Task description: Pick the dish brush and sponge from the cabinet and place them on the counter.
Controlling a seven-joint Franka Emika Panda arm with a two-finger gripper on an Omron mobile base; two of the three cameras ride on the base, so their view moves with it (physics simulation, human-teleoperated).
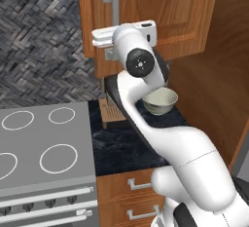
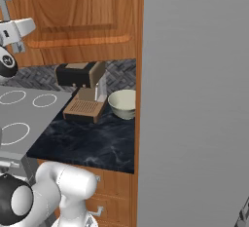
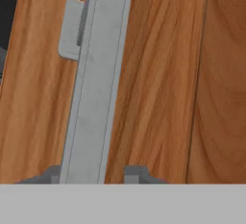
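Cabinet: the warm brown wooden wall cabinet (image 1: 160, 11) hangs above the counter, its panelled door facing the room. In the left base view the door appears swung slightly out from the carcass, though how far cannot be told.
Cabinet handle: one grey metal bar handle (image 3: 93, 88) stands upright on the door, near its left edge in the left base view.
Gripper: the two-finger gripper (image 3: 93, 175) sits right at the bar; in the hand view one dark fingertip shows on each side of it, slightly parted, the left one against the bar's edge and the right one a little off it. Whether the bar is pinched cannot be told.
Stovetop: a flat grey stovetop with white rings (image 1: 44, 143) lies to the left; four rings show in the left base view.
Counter: the black glossy marbled stone slab (image 2: 87, 143) runs between the stovetop and a tall side panel.
Things on the counter: one coffee machine with a dark upper body and a wooden-coloured slatted drip tray, and one pale round bowl (image 2: 122, 103) to the right.
In the way: the white arm (image 1: 160, 133) crosses in front of the bowl and the counter in the left base view.
Drawers: two wooden drawer fronts with grey handles (image 1: 138, 184) sit below the counter.
Side panel: one large plain grey surface (image 2: 194, 99) covers the right of the right base view.
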